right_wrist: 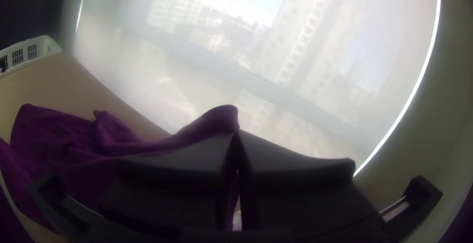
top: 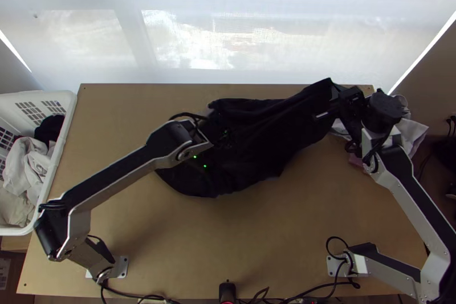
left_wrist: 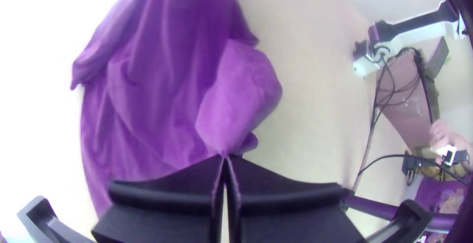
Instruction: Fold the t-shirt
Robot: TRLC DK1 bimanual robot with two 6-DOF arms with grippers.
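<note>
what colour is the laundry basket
The laundry basket is white, clearest in the top view.

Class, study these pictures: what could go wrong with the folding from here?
The right gripper and left gripper seem to pinch the t-shirt just at their fingertips, so either hold might slip.

The t-shirt lies wrinkled and uneven, so a fold made now could set creases in.

The light-coloured clothes lie close to the right gripper and might get snagged.

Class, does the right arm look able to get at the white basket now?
Probably not: the right gripper is shut on the t-shirt, and the left arm lies between it and the basket.
</note>
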